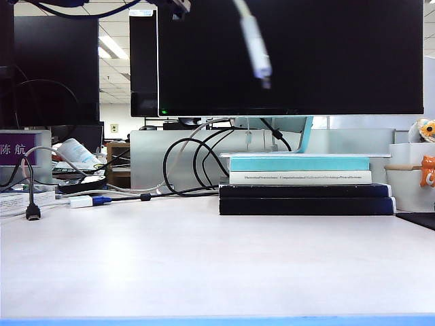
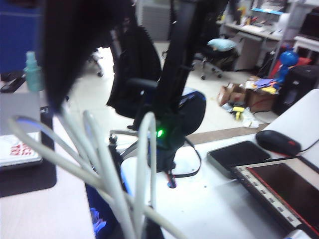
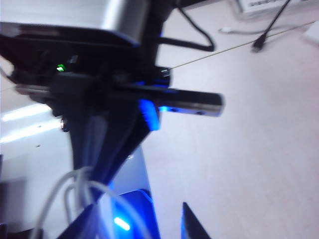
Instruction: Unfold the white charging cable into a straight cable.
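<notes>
Slack remained in the thin glossy white charging cable [image 1: 255, 45] dangling above the black monitor [image 1: 292, 58]: the left gripper [image 2: 142, 219], above it, clenched looped strands, and the right gripper [image 3: 144, 219], also above it with a finger spread I cannot tell, should pinch one strand before parting.

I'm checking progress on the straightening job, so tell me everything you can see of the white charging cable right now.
The thin, glossy white charging cable is lifted off the table. In the exterior view one end dangles from above in front of the black monitor, with a slim white plug and a blurred metal tip. In the left wrist view several loops fan out together, so it is not straight yet. The right wrist view shows white strands near that gripper. What grips it is not clearly visible.
</notes>
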{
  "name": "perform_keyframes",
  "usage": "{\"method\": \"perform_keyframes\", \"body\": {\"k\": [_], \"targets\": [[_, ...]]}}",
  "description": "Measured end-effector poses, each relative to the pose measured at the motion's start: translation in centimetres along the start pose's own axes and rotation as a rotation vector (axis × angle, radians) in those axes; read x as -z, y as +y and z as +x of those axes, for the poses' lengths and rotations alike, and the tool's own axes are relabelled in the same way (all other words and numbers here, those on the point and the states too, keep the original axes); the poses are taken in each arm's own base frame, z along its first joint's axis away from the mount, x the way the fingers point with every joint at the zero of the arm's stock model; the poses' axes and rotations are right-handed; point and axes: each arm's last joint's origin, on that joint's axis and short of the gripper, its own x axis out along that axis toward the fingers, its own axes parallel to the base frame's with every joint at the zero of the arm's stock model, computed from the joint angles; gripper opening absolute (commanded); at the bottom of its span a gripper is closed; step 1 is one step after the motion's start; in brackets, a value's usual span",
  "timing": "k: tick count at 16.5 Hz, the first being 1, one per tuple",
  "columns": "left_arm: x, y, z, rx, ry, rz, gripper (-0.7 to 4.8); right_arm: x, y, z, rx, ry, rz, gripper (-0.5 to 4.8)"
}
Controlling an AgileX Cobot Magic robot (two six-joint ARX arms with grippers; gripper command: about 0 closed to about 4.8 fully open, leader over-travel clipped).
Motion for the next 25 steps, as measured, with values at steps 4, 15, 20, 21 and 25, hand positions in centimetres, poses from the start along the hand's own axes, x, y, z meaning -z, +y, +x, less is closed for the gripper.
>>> {"method": "perform_keyframes", "body": {"k": [4,15,20,21,25], "targets": [[-0.1,-0.1,0.0,0.027,-0.015,-0.013,-0.05,0.2,0.1,0.0,-0.014,0.016,0.005,1.70],[-0.3,-0.4,-0.1,0.164,-0.087,-0.010,-0.05,0.3,0.0,0.0,0.049,0.049,-0.019,1.70],[-0.5,-0.4,-0.1,0.164,-0.088,-0.005,-0.05,0.2,0.2,0.0,-0.031,0.009,-0.019,1.56],[-0.6,-0.3,-0.1,0.164,-0.089,-0.001,-0.05,0.2,0.2,0.0,-0.041,0.003,-0.020,1.00],[-1.2,-0.1,-0.1,0.163,-0.092,0.013,-0.05,0.0,0.0,0.3,-0.086,-0.024,-0.027,-0.06]]}}
